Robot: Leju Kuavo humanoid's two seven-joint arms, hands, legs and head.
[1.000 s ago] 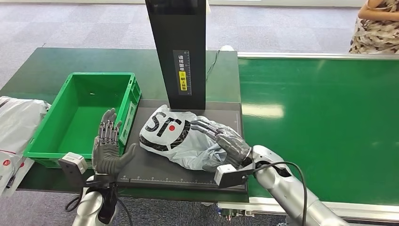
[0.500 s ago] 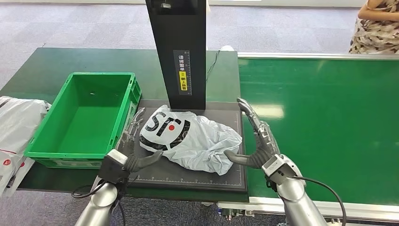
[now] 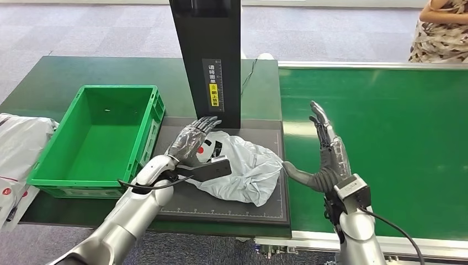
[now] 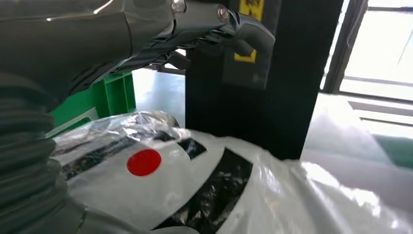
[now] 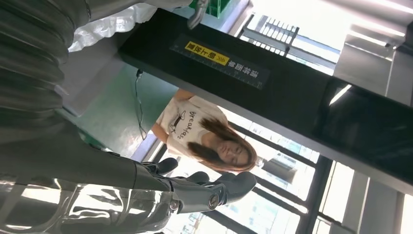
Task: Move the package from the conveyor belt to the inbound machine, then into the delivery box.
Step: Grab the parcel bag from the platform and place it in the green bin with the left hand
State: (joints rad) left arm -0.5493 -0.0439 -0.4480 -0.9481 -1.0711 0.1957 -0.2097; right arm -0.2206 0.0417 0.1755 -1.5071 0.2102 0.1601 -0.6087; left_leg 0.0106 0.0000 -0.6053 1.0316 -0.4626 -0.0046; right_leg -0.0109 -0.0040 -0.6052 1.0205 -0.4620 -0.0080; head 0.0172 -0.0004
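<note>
The package (image 3: 243, 171), a crumpled white plastic bag with black lettering and a red dot, lies on the black platform (image 3: 221, 207) of the inbound machine, at the foot of its black column (image 3: 207, 61). My left hand (image 3: 192, 141) reaches over the package's left end, its fingers stretched toward the column and its thumb at the near side. In the left wrist view the fingers (image 4: 234, 24) hover just above the package (image 4: 160, 180), spread apart. My right hand (image 3: 326, 157) stands raised and open over the conveyor belt (image 3: 381, 149), its thumb pointing at the bag's right edge.
An empty green delivery box (image 3: 99, 138) stands left of the platform. More white bags (image 3: 16, 149) lie at the far left. A person (image 3: 441, 30) stands beyond the belt's far right corner. Another person (image 5: 204, 136) is seen past the column in the right wrist view.
My left hand has moved from the package's left side down and over its left end. My right hand has drawn back to the right and risen above the belt.
</note>
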